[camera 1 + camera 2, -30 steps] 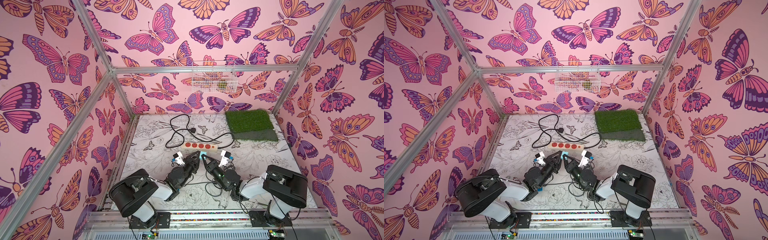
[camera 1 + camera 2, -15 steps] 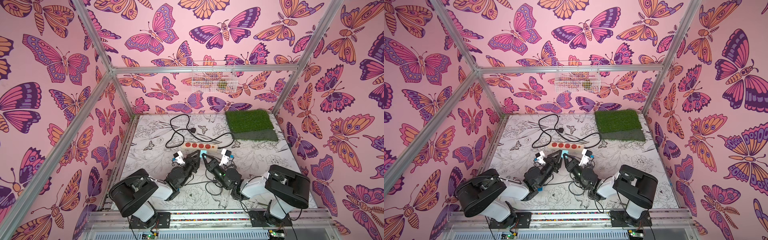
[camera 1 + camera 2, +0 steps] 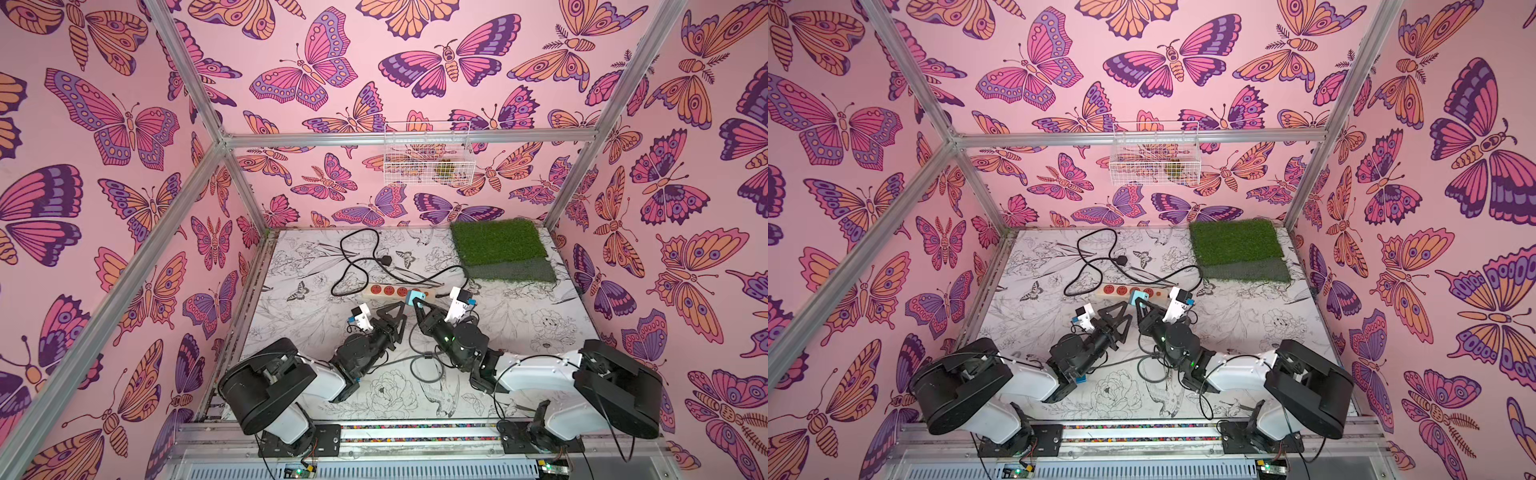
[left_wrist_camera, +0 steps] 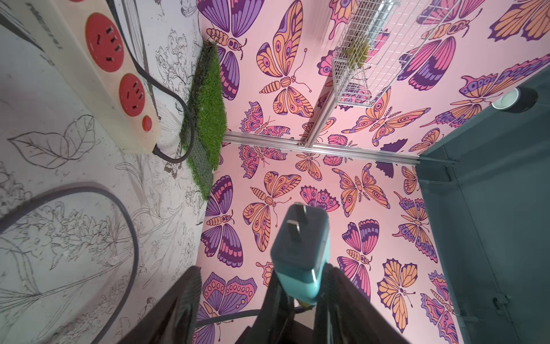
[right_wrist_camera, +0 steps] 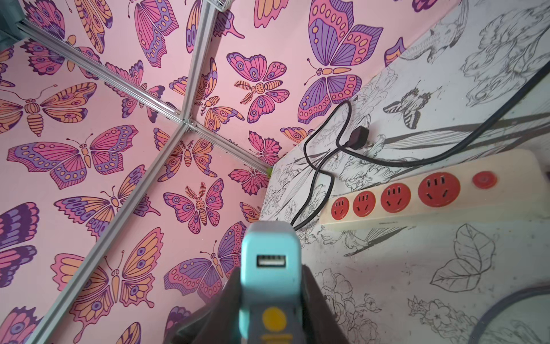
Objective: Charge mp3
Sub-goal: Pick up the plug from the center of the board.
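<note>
Just before the power strip (image 3: 384, 291) at mid-counter (image 3: 307, 320), both arms reach low from the near rail, wrists angled inward so the 2 tools meet almost tip to tip. Right tool (image 3: 419, 306) clamps the teal charger cube (image 3: 416, 296), prongs facing the left tool (image 3: 400, 318), whose jaws stand apart, gripping nothing. Where the mp3 lies I cannot tell.
</note>
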